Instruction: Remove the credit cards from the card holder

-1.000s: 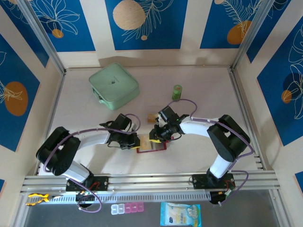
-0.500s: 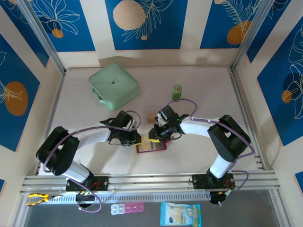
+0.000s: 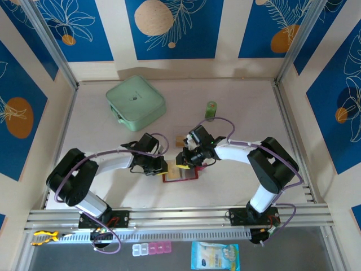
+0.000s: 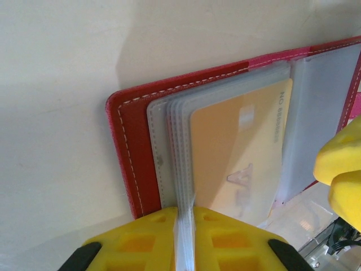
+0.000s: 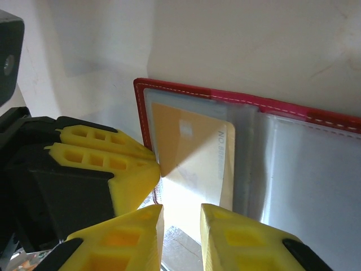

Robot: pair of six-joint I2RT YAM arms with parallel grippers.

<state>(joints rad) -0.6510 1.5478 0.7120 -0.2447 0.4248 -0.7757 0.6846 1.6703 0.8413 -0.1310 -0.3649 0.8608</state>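
1. While the dark red leather-like folding card holder [image 3: 181, 175] lies open on the pale tabletop [image 3: 248, 107], near the front edge and between the two arms, both tools meet over it.
2. At the holder's left side, the left tool [image 4: 184, 228] is clamped on the near edge of a stack of pale clear card sleeves [image 4: 172, 147]. Its yellow fingers [image 4: 135, 243] press the stack from both sides.
3. One yellow-orange rectangular credit card [image 4: 237, 152] sits inside a sleeve of that stack. It lies flat over the half of the holder next to the left tool, with printed figures along one long edge.
4. At the near edge of the same card [image 5: 189, 144], the right tool [image 5: 181, 226] has its jaws narrow, with a slim gap between them. It cannot be told whether they pinch the card or its sleeve.
5. A mint-green square case [image 3: 135, 101] and a small green cylindrical container [image 3: 211, 109] stand toward the far side, well apart from the holder.
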